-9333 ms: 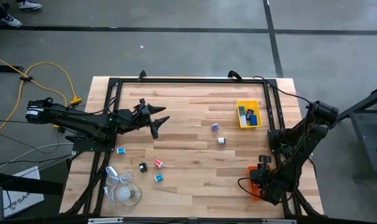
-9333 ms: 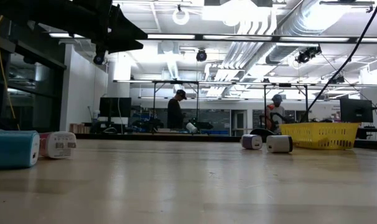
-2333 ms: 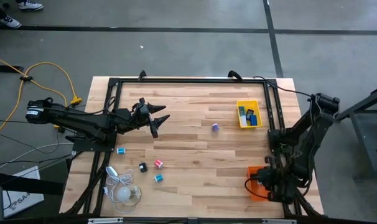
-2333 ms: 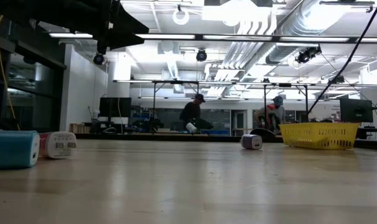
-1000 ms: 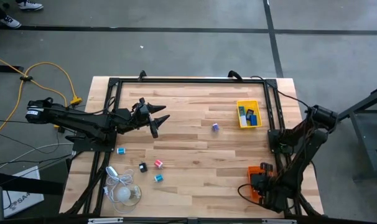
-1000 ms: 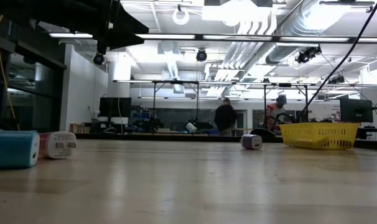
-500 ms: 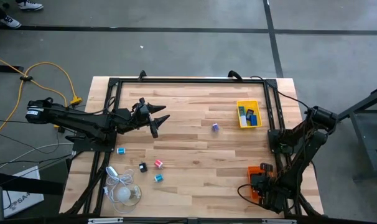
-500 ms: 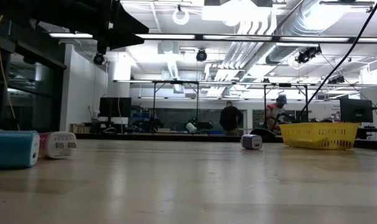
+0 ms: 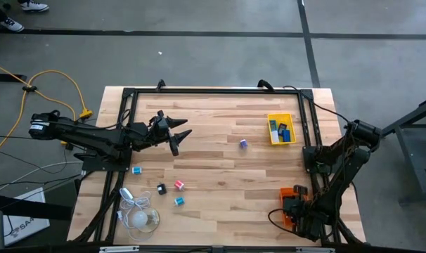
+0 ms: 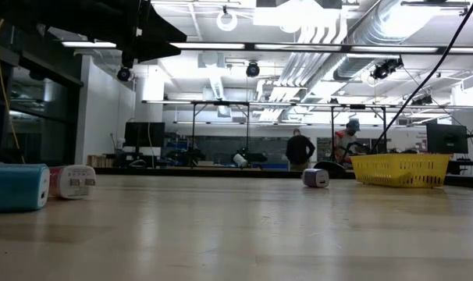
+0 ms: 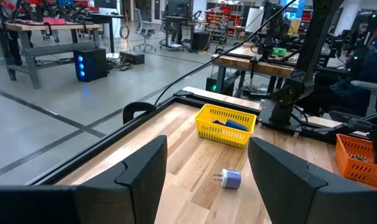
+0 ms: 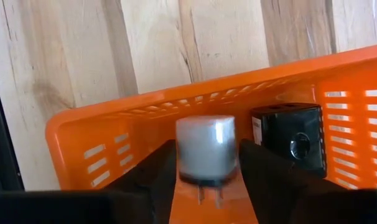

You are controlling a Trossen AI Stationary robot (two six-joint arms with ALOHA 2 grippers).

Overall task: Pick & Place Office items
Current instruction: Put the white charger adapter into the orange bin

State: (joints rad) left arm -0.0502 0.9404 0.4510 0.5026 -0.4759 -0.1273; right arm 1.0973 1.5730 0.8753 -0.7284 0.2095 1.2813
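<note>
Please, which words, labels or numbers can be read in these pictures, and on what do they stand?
"SAA": on the white box in the high view's lower left corner; the letters after it are too blurred to read.
Printed label on the pink-and-white plug adapter: too small to read.
No other text is readable.

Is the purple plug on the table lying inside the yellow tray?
No. In the high view the purple plug lies on bare wood, apart from the yellow tray, which holds other small items.
</note>
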